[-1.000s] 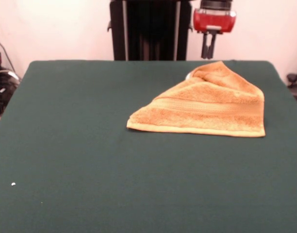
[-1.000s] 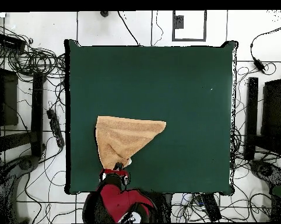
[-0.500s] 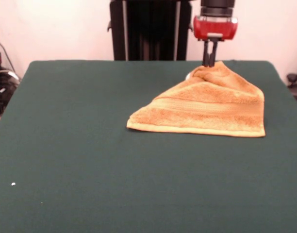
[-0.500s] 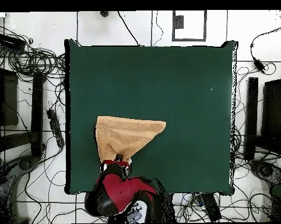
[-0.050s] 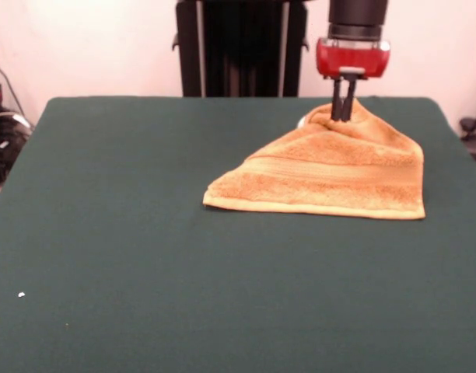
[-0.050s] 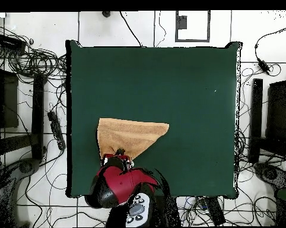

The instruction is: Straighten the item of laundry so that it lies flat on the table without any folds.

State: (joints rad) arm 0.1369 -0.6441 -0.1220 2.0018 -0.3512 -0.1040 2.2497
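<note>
Gripper [image 5: 343, 116], fingers nearly together, hovers above the folded towel's [image 5: 339, 175] peak at upper right of the green tabletop [image 5: 145, 256], likely to pinch a corner for unfolding.

Golden-tan terry towel [image 5: 331, 175] [image 6: 129, 136], folded into rough triangle w/ woven band stripe across it, lies on dark green felt-like table [image 5: 145, 249] [image 6: 169, 89], its peaked corner right under the red-and-black gripper [image 5: 343, 115] [image 6: 120, 153], long straight edge on the side away from it.
</note>
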